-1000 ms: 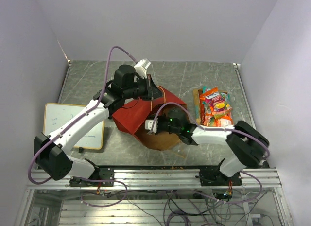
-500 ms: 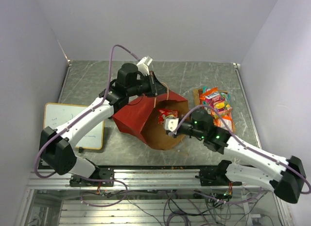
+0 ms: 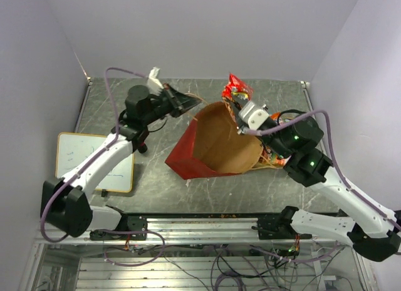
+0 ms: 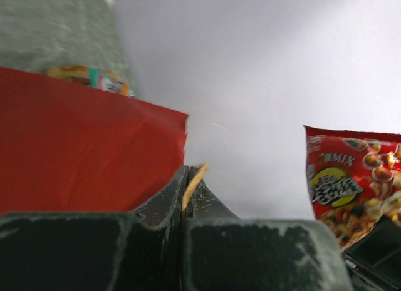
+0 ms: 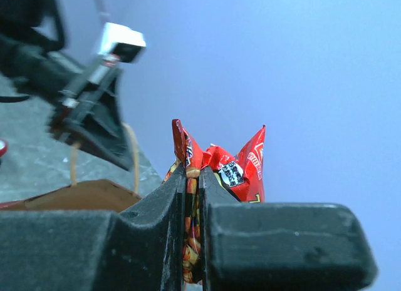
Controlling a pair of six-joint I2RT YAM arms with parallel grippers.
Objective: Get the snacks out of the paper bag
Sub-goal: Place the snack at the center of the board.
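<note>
The left claw was pinched shut on the thin cord handle of the red paper bag. It held the bag's brown mouth open and tilted upward over the middle of the worktop. The right claw was clamped on a red snack packet, held in the air just above the bag's far rim. A whiteboard lay by the worktop's left edge.

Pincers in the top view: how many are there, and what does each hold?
2. The left pincer is shut on the cord handle of the paper bag, at its far rim. The right pincer, near the bag's mouth, is shut on a red snack packet.
</note>
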